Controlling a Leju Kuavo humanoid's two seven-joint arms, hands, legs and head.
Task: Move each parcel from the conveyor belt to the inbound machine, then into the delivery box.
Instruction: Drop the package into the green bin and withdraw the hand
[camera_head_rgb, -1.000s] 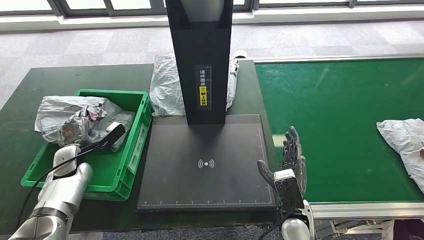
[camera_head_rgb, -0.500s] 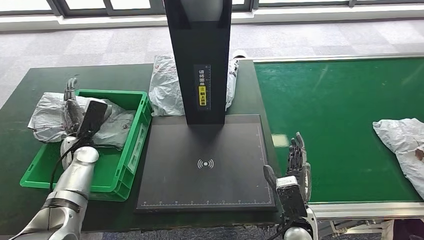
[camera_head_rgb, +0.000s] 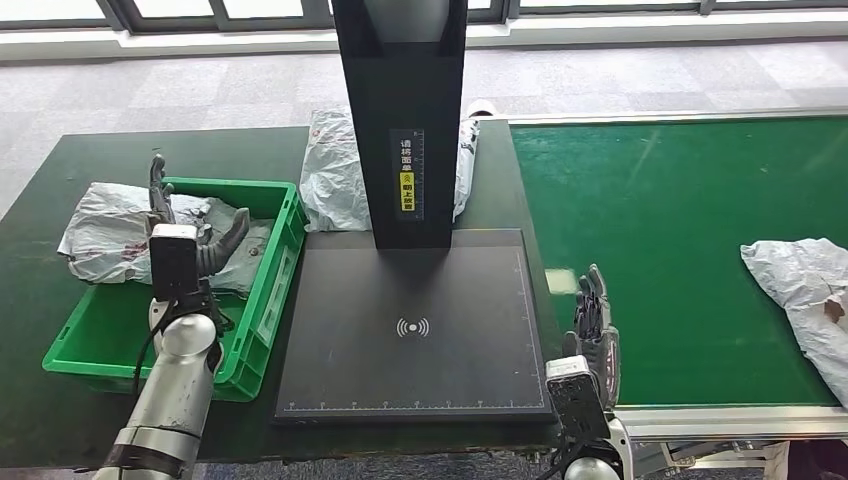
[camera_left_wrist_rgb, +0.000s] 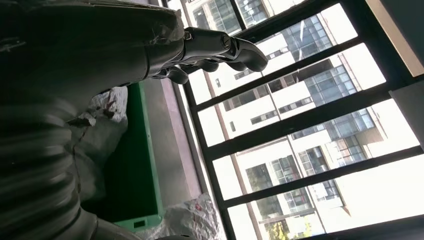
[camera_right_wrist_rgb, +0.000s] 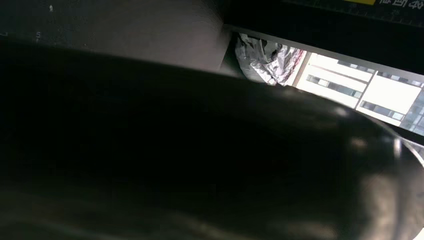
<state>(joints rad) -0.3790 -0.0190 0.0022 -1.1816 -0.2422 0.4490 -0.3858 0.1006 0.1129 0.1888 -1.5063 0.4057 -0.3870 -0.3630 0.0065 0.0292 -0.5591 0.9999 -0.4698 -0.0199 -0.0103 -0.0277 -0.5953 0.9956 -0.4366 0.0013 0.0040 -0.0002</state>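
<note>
My right hand (camera_head_rgb: 592, 318) waits with fingers spread and empty at the green conveyor belt's (camera_head_rgb: 680, 230) near edge. My left hand (camera_head_rgb: 185, 232), also spread and empty, hovers over the green plastic delivery box (camera_head_rgb: 262, 330) holding a grey crumpled parcel (camera_head_rgb: 105, 232). I judge the next grey plastic parcel (camera_head_rgb: 800, 285), on the belt's far right, needs a right-hand reach.

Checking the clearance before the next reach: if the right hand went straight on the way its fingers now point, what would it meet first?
Probably nothing nearby. The right hand points away from the robot along the near left edge of the green conveyor belt, beside the scanner plate. That strip of belt looks bare, though depth is hard to judge.
</note>
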